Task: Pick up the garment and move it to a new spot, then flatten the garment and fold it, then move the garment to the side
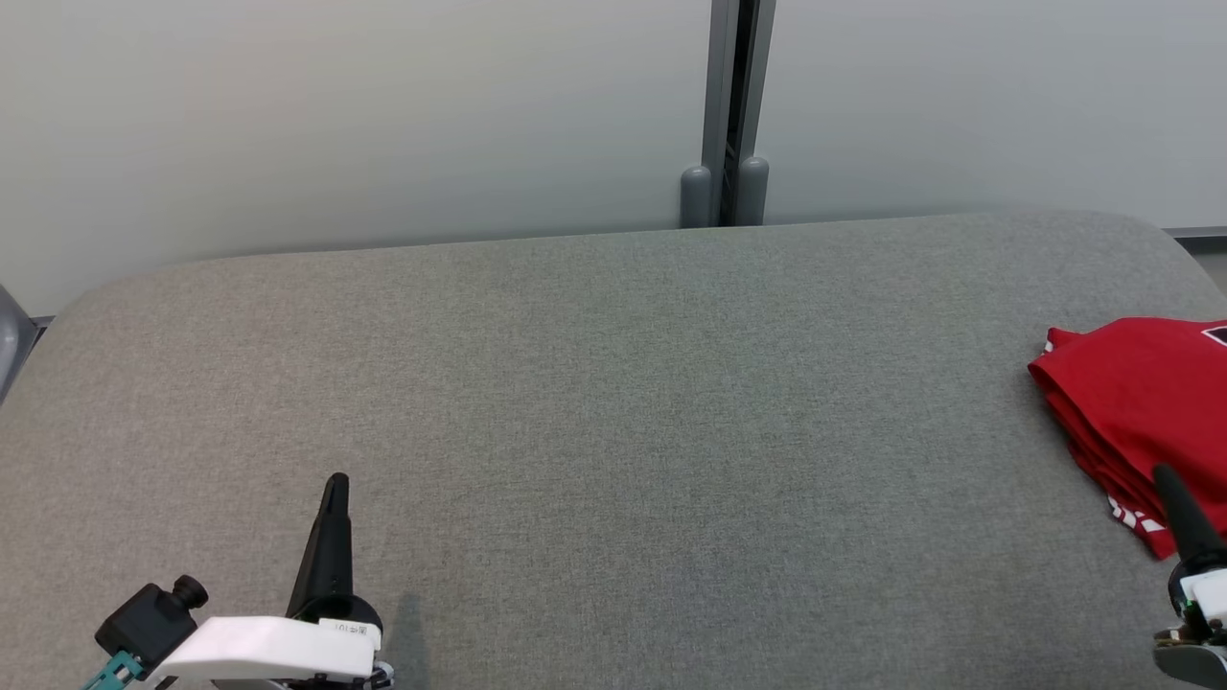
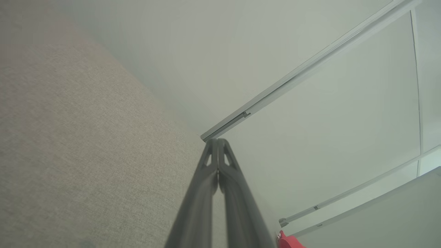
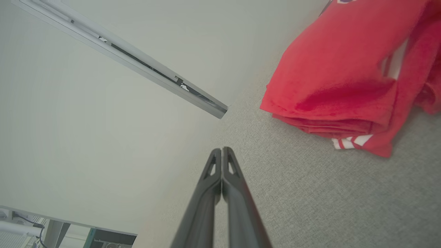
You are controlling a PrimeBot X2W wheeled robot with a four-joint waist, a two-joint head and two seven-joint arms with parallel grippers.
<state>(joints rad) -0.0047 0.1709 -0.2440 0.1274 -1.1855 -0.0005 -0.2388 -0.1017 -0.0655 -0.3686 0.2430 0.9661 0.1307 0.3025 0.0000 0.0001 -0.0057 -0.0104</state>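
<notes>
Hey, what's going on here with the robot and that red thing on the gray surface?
Nothing is held right now. The red garment lies folded at the right side of the gray fabric surface. The right gripper is close beside it, shut and empty, not touching the cloth. The left gripper, also shut and empty, is at the lower left, well away from it.

Head view: garment (image 1: 1131, 402) at the bench's (image 1: 613, 383) right edge is cut by the view's right border, dark print (image 1: 1215, 333) on its far corner too cropped to read; the right gripper (image 1: 1169, 484) hides part of its near edge, wrist cut off bottom-right. Left wrist view: garment (image 2: 287, 241) is a red sliver at the bottom border; bench blurs top left. Right wrist view: garment (image 3: 337, 69) runs off top & right; clutter (image 3: 20, 224) bottom left too small to ID.
</notes>
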